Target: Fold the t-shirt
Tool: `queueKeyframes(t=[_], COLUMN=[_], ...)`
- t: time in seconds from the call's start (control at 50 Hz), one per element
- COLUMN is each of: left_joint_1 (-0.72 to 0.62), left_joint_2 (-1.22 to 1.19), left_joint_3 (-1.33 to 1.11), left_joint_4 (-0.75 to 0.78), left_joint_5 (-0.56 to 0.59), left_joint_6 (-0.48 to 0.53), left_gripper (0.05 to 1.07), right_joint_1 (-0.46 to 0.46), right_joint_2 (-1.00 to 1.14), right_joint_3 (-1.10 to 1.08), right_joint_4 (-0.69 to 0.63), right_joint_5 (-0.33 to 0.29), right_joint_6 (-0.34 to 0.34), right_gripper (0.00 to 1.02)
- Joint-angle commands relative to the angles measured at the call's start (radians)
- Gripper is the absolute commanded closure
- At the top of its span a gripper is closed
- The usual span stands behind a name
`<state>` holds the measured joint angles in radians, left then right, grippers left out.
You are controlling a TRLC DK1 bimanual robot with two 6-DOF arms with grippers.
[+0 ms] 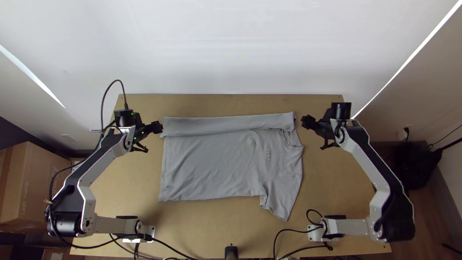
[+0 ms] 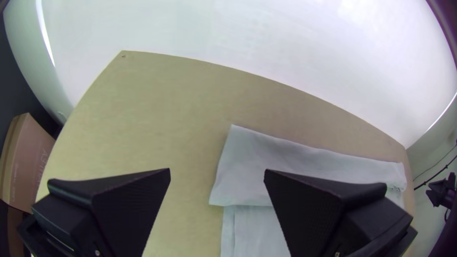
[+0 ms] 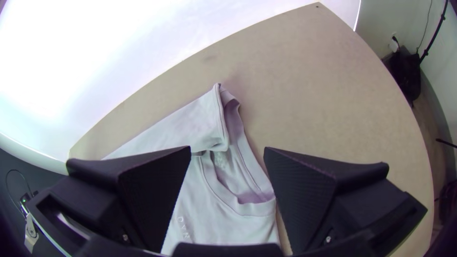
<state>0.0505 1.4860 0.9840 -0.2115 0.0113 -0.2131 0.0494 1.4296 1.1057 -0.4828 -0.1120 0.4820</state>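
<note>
The grey t-shirt (image 1: 216, 163) lies on the table, collar toward the right, its far edge folded over in a long strip (image 1: 226, 124); the near sleeve (image 1: 279, 204) is spread out. My left gripper (image 1: 161, 127) is at the strip's left end, my right gripper (image 1: 303, 121) just beyond its right end. In the left wrist view the left gripper (image 2: 217, 173) stands open, with the strip's corner (image 2: 238, 166) beyond its fingers. In the right wrist view the right gripper (image 3: 227, 152) is open too, with the collar (image 3: 238, 202) and the strip's end (image 3: 204, 119) beyond it.
Wooden table (image 1: 226, 231) surrounds the shirt on all sides, with a white wall (image 1: 231, 48) along its far edge. Black cables (image 1: 288, 231) lie near the right arm's base. A cardboard box (image 1: 36, 183) stands off the table at the left.
</note>
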Motion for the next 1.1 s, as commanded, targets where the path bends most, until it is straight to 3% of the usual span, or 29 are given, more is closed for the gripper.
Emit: queueKeyframes(t=[0.0,0.1,0.2,0.26,0.38,0.46,0.62,0.74,0.86,1.02,1.08], left_joint_1=[0.018,0.025,0.032,0.037,0.038,0.037,0.037,0.037,0.037,0.032,0.028], left_joint_2=[-0.061,-0.102,-0.148,-0.184,-0.245,-0.271,-0.305,-0.323,-0.337,-0.346,-0.349], left_joint_3=[-0.022,-0.022,-0.019,-0.019,-0.015,-0.005,0.018,0.033,0.044,0.044,0.044], left_joint_4=[-0.057,-0.112,-0.161,-0.178,-0.216,-0.241,-0.282,-0.305,-0.319,-0.333,-0.336], left_joint_5=[-0.001,-0.001,-0.001,-0.001,0.001,0.001,0.001,0.001,0.001,0.001,0.001], left_joint_6=[0.006,0.023,0.029,0.029,0.029,0.029,0.026,0.023,0.018,0.009,0.003], left_gripper=[0.09,0.1,0.1,0.1,0.1,0.1,0.1,0.1,0.1,0.1,0.1], right_joint_1=[-0.016,-0.031,-0.043,-0.042,-0.042,-0.052,-0.056,-0.051,-0.025,-0.006,0.001], right_joint_2=[-0.078,-0.123,-0.161,-0.176,-0.218,-0.228,-0.186,-0.184,-0.176,-0.141,-0.127], right_joint_3=[-0.032,-0.035,-0.046,-0.06,-0.136,-0.191,-0.245,-0.288,-0.325,-0.356,-0.365], right_joint_4=[-0.065,-0.158,-0.261,-0.356,-0.425,-0.458,-0.566,-0.57,-0.571,-0.542,-0.539], right_joint_5=[-0.003,-0.015,-0.015,-0.025,-0.054,-0.104,-0.133,-0.137,-0.15,-0.16,-0.163], right_joint_6=[-0.002,-0.017,-0.026,-0.026,-0.077,-0.125,-0.148,-0.157,-0.16,-0.175,-0.183], right_gripper=[0.22,0.14,0.13,0.03,0.03,0.04,0.04,0.16,0.18,0.33,0.34])
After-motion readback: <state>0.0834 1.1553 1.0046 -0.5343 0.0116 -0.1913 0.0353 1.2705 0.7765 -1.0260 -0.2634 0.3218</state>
